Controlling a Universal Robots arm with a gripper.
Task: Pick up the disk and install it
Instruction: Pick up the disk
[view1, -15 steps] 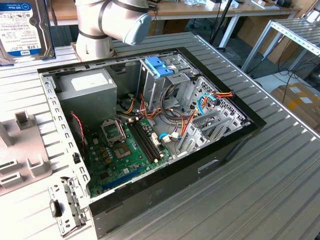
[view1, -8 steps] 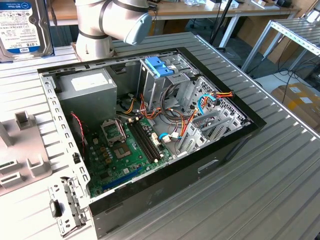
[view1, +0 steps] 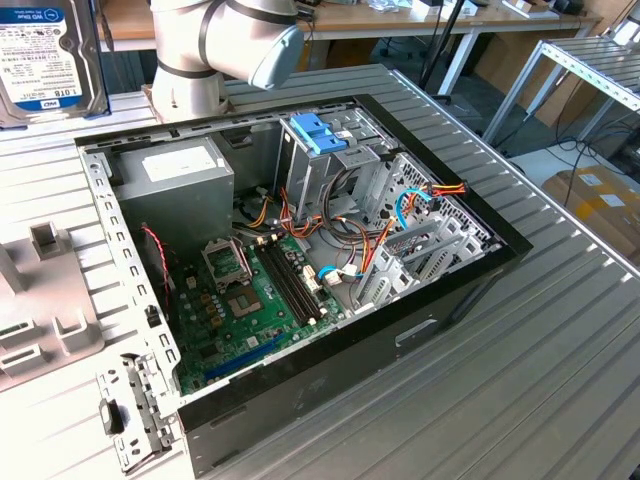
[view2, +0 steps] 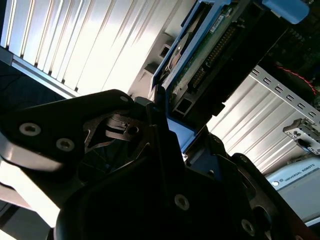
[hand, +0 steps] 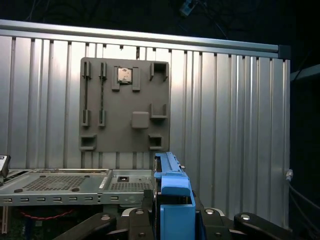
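One disk, one computer case

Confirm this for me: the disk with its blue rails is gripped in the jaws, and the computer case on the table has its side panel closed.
Wrong on one count: the computer case is open, not closed; the exterior view shows its motherboard and power supply laid bare. The disk with its blue rails is indeed gripped by the gripper between its jaws.

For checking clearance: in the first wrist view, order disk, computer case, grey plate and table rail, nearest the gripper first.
1. disk, held in the gripper.
2. computer case, beside the disk.
3. grey plate, lying beyond the case.
4. table rail, at the far edge.
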